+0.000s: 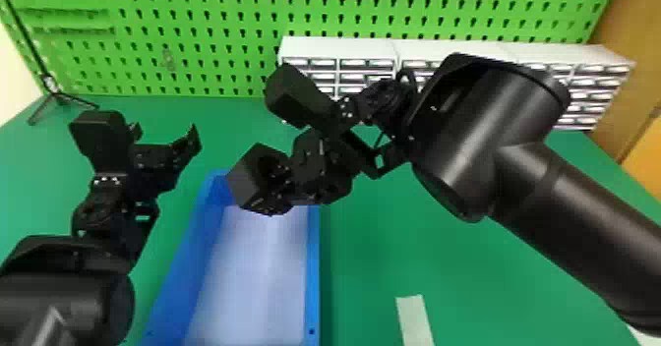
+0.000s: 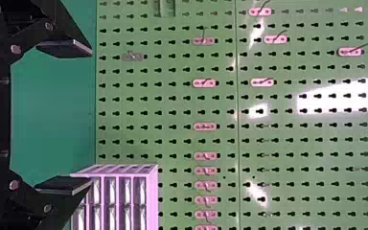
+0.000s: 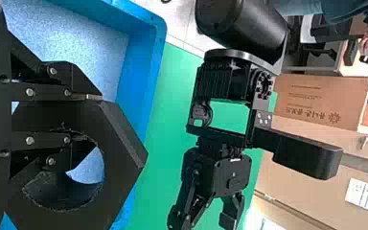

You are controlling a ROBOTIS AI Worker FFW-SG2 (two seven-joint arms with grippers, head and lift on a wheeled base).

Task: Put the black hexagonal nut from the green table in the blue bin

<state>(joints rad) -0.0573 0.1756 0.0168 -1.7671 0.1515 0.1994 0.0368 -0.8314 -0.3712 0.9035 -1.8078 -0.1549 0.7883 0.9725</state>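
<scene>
Right arm (image 1: 516, 163) slants over bin (image 1: 313, 271) (jaws grip nut (image 1: 248, 175)).

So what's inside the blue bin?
Bare pale floor where the blue bin is open to view. The black hexagonal nut, held above by the right gripper, covers part of the far end; can't tell there.
</scene>
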